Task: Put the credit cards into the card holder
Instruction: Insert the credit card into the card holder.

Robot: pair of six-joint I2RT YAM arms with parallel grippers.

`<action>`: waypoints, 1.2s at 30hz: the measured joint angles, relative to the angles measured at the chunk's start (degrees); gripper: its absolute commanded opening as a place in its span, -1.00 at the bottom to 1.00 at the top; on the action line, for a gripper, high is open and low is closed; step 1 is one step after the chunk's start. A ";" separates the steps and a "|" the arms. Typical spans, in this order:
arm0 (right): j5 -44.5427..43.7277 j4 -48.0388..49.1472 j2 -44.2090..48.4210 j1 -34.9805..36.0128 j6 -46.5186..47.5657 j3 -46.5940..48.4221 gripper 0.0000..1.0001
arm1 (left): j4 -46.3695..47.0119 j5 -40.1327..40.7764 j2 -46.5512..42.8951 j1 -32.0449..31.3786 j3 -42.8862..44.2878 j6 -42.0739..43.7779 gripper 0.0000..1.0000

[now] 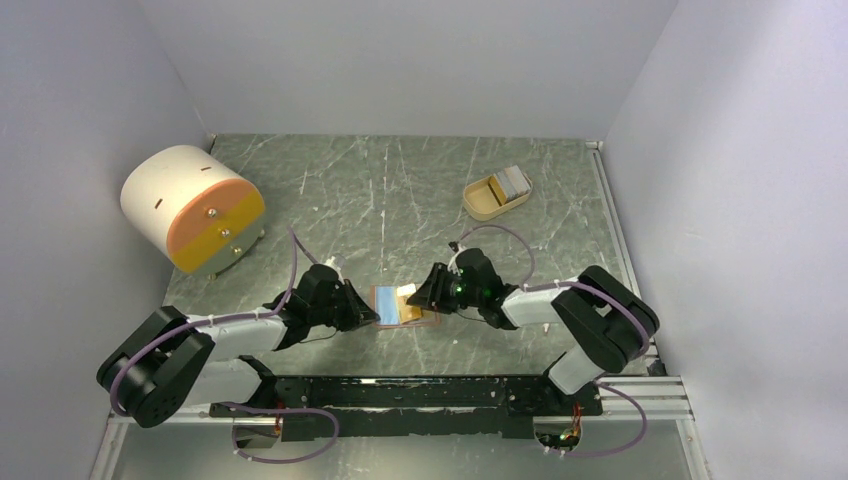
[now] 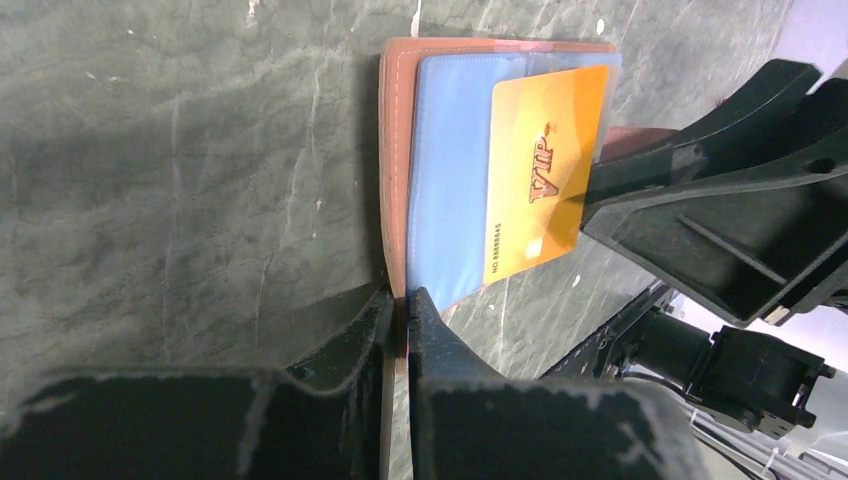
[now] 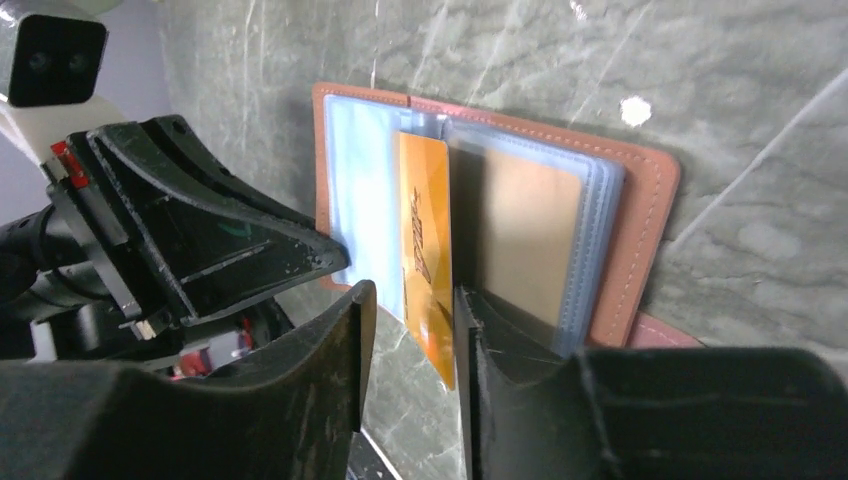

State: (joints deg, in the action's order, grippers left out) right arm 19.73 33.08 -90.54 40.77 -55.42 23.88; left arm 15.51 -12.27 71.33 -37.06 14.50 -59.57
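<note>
Salmon leather card holder [image 2: 393, 150] lies open between the arms, its edge pinched by the left gripper [image 2: 398, 312]. The right gripper [image 3: 415, 296], jaws narrowly parted, flanks an orange card [image 2: 540, 170] marked "VIP", partly inside a clear sleeve [image 3: 520, 240]. Judged next: push it home. Beyond, more credit cards [image 1: 514, 180] sit in a beige tray [image 1: 480, 206].

Black-and-white arms [image 1: 240, 338], mauve cables [image 1: 292, 262], left pincer [image 2: 400, 300] seemingly scuffed
</note>
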 measured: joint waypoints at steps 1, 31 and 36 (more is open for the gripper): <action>-1.05 -2.80 0.92 0.11 1.01 1.03 -0.20 | 0.04 0.00 0.00 0.00 0.00 0.00 -0.79; -8.74 -18.73 1.79 6.14 7.04 9.31 -0.19 | 0.85 -0.72 0.31 0.11 -0.02 0.22 -0.67; -8.94 -18.93 1.11 6.12 7.89 10.21 -0.18 | 2.25 -1.64 0.33 0.11 -0.42 0.24 -0.55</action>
State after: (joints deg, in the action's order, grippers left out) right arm 10.79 14.15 -89.43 46.89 -47.53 34.09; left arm 17.76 -13.91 71.66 -36.95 14.09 -59.33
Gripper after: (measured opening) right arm 0.404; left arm 0.191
